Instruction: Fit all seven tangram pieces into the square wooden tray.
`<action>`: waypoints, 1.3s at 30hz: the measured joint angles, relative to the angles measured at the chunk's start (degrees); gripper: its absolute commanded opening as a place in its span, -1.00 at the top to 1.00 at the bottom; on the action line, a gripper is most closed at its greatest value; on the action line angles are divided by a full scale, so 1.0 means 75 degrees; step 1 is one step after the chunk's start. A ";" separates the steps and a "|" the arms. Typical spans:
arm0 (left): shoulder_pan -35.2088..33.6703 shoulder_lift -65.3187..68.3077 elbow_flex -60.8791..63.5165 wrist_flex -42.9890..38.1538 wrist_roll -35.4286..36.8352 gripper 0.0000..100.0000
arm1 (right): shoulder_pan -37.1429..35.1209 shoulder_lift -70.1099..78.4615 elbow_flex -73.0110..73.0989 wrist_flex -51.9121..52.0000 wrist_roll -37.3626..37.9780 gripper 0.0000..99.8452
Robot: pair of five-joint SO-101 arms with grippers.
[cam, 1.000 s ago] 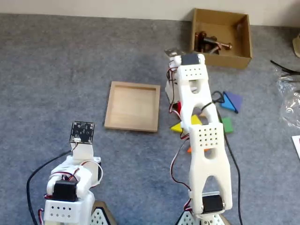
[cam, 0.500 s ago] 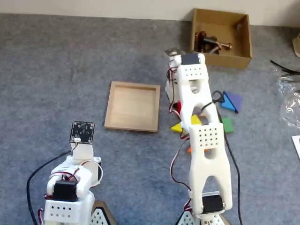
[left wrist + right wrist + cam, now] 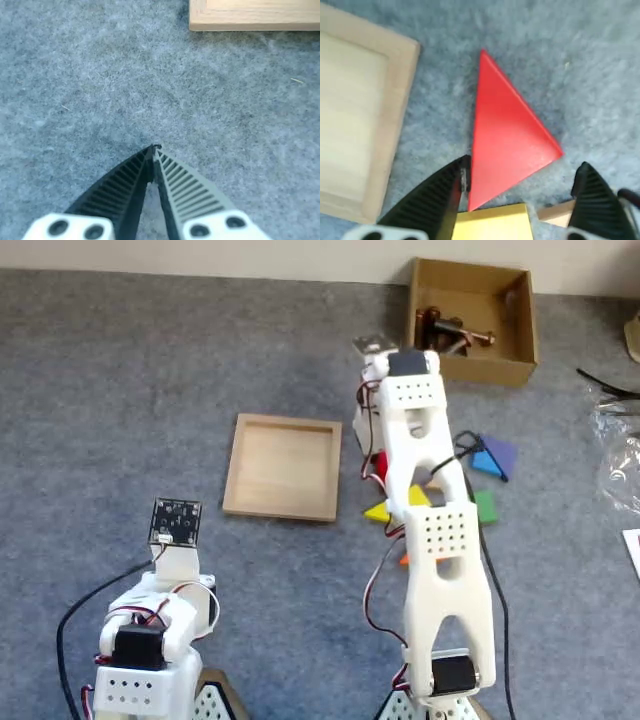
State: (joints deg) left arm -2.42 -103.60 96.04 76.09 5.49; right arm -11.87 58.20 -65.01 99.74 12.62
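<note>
Right wrist view: right jaws apart around red triangle (image 3: 507, 140) beside tray (image 3: 392, 125); left jaws together.

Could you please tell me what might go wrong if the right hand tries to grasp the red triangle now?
The open right hand straddles the red triangle, whose slanted edges could let it squirt out as the hand closes. The yellow piece lies right at the triangle's corner, so it may get dragged along. The wooden tray sits close beside the hand, which might knock its rim.
</note>
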 measured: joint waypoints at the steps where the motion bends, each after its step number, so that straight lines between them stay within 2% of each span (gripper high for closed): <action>1: 0.0000 0.0000 0.0000 0.0000 0.0000 0.99 | 0.0000 -0.0047 -0.0023 0.0000 0.0000 0.37; 27: 0.0000 0.0000 0.0000 0.0000 0.0000 0.99 | -0.0047 0.0223 -0.0070 -0.0117 -0.0012 0.36; 39: 0.0000 0.0000 0.0000 0.0000 0.0000 0.99 | -0.0141 0.0223 -0.0070 -0.0457 -0.0457 0.36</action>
State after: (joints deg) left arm -2.42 -103.60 96.04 76.09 5.49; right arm -12.92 59.87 -65.54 96.31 9.19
